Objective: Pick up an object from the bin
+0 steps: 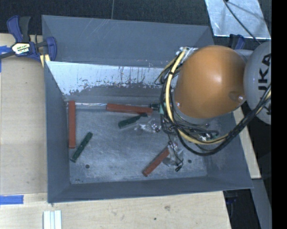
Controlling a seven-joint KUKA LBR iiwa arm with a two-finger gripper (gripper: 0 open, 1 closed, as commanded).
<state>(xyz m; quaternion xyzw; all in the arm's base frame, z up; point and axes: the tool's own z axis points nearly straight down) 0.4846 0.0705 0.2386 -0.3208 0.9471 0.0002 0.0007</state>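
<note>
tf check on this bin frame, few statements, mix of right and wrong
1. The bin holds three red-brown sticks. True: left-wall stick, back stick, front-right stick.
2. The end effector is over the bin's left half. False: it is at the front right, next to the front-right stick.
3. The two dark green sticks touch. False: left green stick and middle green stick lie apart.
4. The left-wall stick runs along the bin's left wall. True.
</note>
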